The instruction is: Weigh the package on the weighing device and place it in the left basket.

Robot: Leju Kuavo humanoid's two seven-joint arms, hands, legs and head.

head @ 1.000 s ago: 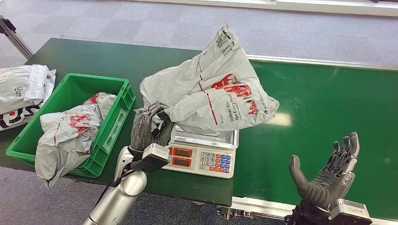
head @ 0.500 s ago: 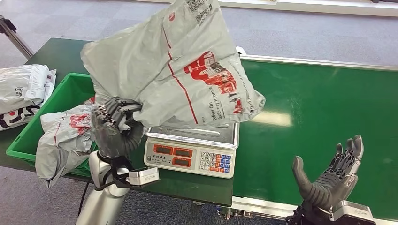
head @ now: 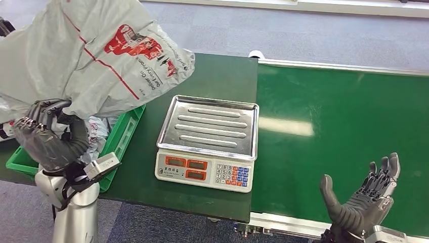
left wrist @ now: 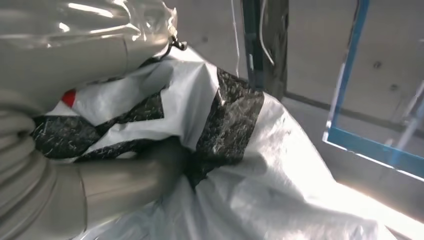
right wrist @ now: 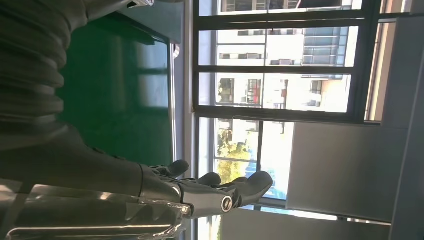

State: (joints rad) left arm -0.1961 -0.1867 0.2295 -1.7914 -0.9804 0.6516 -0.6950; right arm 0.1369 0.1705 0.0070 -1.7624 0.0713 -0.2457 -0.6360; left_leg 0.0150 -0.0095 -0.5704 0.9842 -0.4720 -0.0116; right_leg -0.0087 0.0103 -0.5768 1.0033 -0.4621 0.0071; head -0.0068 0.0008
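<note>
My left hand (head: 48, 139) grips the lower edge of a large grey plastic package (head: 86, 55) with red print, held high above the green basket (head: 121, 136) at the table's left. The left wrist view shows the thumb (left wrist: 125, 185) pressed into the package (left wrist: 240, 165), its white and black film crumpled around the hand. The weighing device (head: 207, 139) stands in the middle of the dark green table, its steel pan bare. My right hand (head: 361, 200) hovers open, palm up, at the near right over the conveyor; its fingers (right wrist: 220, 192) are spread in the right wrist view.
Another grey package (head: 96, 132) lies in the green basket, mostly hidden by the lifted one. A bright green conveyor belt (head: 344, 116) runs along the right side. Grey carpet floor lies beyond the table.
My left hand has lifted the package off the scale pan and swung it left, up over the basket. The pan now lies bare. My right hand has barely moved.
</note>
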